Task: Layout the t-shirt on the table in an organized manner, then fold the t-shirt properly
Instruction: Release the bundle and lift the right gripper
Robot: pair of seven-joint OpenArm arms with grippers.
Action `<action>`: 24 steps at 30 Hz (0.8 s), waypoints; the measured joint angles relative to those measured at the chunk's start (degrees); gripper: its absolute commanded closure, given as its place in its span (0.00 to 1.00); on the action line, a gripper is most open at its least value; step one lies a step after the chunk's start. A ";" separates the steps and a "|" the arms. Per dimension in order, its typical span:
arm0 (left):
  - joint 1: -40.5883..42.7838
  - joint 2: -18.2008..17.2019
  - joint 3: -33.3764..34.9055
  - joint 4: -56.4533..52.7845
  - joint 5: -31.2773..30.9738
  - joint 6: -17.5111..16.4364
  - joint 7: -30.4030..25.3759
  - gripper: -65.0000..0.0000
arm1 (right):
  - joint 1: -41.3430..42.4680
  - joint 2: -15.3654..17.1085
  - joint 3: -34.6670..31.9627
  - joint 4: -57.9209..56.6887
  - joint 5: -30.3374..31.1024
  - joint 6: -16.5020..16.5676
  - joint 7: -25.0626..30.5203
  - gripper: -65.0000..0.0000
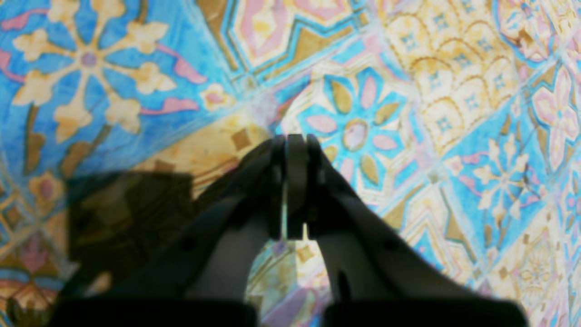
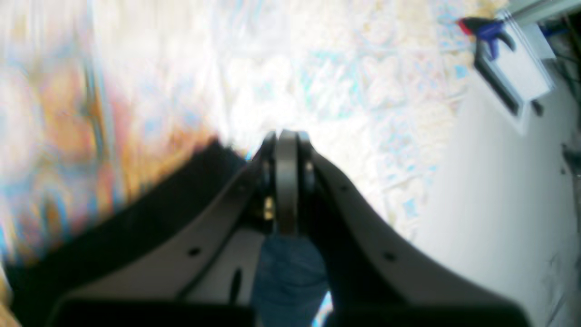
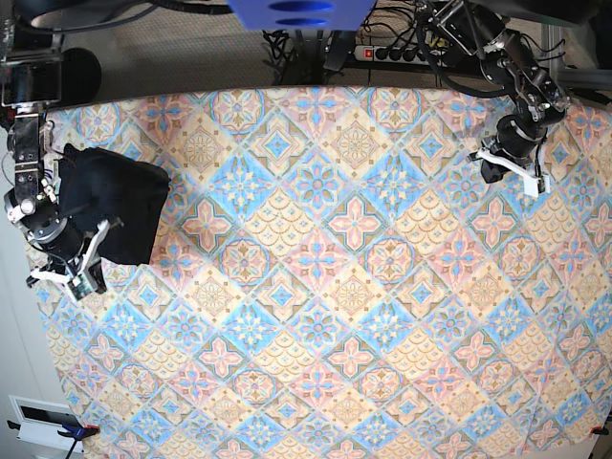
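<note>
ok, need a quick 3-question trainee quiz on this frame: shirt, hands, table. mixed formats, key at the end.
1. True or false: the t-shirt lies spread flat across the middle of the table.
2. Multiple choice: in the base view, where is the t-shirt? A) near the table's left edge, beside the right hand; B) under the left hand; C) hanging off the front edge.
3. Fill in: in both wrist views the fingers of each hand are pressed ____, with no shirt fabric between them.

Key: 1 false, it sits as a compact dark bundle at the left side; 2 A; 3 together.
</note>
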 measured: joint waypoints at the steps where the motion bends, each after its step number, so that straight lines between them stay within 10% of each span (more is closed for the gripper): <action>1: 0.02 0.04 0.00 0.00 0.11 0.00 0.00 1.00 | -0.02 -1.95 1.81 1.44 1.22 -0.07 -2.38 1.00; 11: 0.00 0.11 0.04 0.00 0.15 0.00 -0.02 1.00 | -4.76 -25.97 12.61 13.99 -5.05 -0.46 -17.88 1.00; 24: 0.00 0.13 0.15 -0.11 0.15 0.00 0.00 1.00 | -12.13 -34.82 12.55 13.64 -16.68 -0.31 -18.97 1.00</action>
